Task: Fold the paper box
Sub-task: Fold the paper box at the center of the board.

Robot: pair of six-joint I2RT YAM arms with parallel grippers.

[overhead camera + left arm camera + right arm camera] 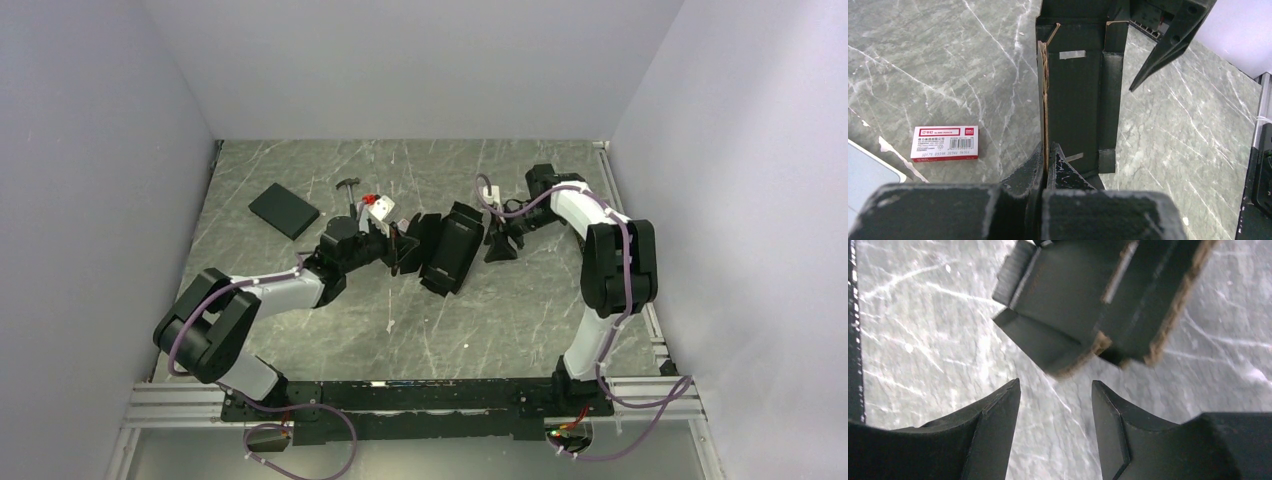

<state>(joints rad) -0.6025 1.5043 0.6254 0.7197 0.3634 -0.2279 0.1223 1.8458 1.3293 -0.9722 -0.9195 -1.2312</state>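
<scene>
Left claw (1045,150) is clenched on a wall edge of the paper box (1078,100) at the worktop (420,330) centre. Right claw (1055,385) stands released, just clear of it. Risk: the single thin-edge pinch may let the box pivot or unfold.
</scene>
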